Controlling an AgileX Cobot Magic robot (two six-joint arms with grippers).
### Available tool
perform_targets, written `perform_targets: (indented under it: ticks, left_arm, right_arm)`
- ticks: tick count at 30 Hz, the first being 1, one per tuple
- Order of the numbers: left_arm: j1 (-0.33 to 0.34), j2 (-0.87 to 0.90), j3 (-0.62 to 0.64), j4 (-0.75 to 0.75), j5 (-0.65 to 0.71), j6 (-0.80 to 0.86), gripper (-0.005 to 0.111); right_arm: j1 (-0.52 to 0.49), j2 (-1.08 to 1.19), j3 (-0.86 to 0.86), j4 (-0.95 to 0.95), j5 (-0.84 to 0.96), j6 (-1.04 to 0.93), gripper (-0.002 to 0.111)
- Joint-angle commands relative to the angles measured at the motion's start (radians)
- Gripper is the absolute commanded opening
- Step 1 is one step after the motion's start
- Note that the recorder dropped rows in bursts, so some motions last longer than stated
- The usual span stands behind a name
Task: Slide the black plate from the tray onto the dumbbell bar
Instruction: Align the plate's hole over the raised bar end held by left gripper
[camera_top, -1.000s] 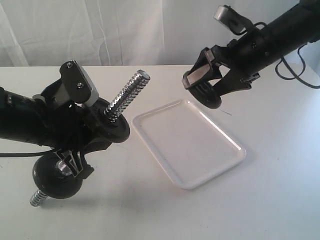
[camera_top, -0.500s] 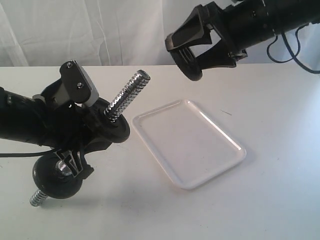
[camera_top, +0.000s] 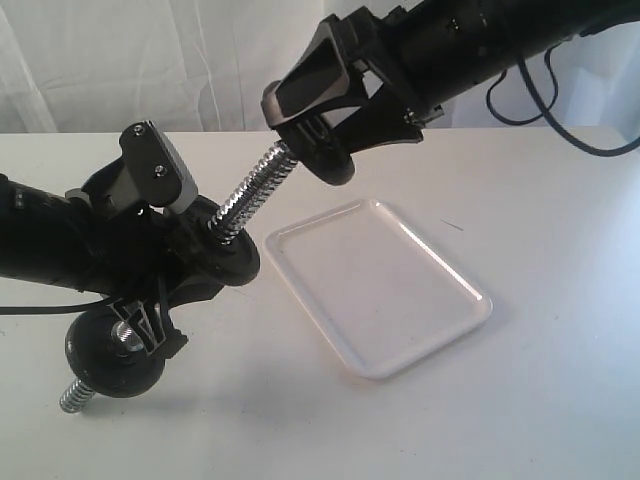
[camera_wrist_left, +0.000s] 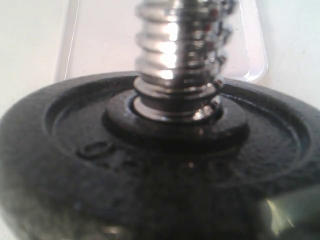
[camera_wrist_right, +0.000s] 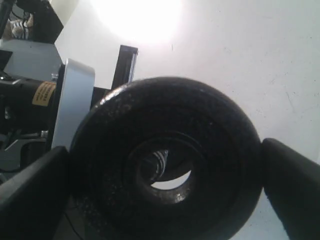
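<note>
My left fingers (camera_top: 140, 322) are clamped on the bar (camera_top: 250, 195) and hold it tilted, its threaded free end pointing up towards my other hand. Just above these fingers an upper weight (camera_top: 228, 258) sits threaded on the bar. Just below them is a lower weight (camera_top: 113, 352), and past that the bar's far end comes down near the surface (camera_top: 560, 400).

My right fingers (camera_top: 320, 145) grip the plate (camera_wrist_right: 225, 145) across its width, one finger on each side of the rim, so the centre hole is clear. The plate is in the air, right at the tip of the bar. In my right wrist view a bit of chrome thread shows through the hole, off to one side rather than centred. I cannot tell whether the metal parts touch yet.

Below my right fingers, well apart from them, the white tray (camera_top: 455, 325) lies flat with no plate on it.

I judge the plate to be dense, rigid cast metal, heavy for its size. Its pebbled rim should give my fingers good purchase, so this rim grip is the right one. The coarse threads look likely to snag the hub if the plate goes on crooked. Once it is over the tip, the slope should carry it down against the upper weight.
</note>
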Motion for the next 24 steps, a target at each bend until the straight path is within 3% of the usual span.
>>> perform_targets:
  ticks: [1, 13, 24]
  left_arm:
    - [0.01, -0.018, 0.012, -0.006, 0.039, -0.058, 0.0]
    - [0.01, -0.018, 0.012, -0.006, 0.039, -0.058, 0.0]
    - [0.01, -0.018, 0.012, -0.006, 0.039, -0.058, 0.0]
  right_arm:
    - [0.017, -0.021, -0.014, 0.052, -0.001, 0.008, 0.0]
    - [0.018, -0.021, -0.014, 0.052, -0.001, 0.021, 0.0]
    - [0.08, 0.016, -0.014, 0.036, -0.001, 0.021, 0.0]
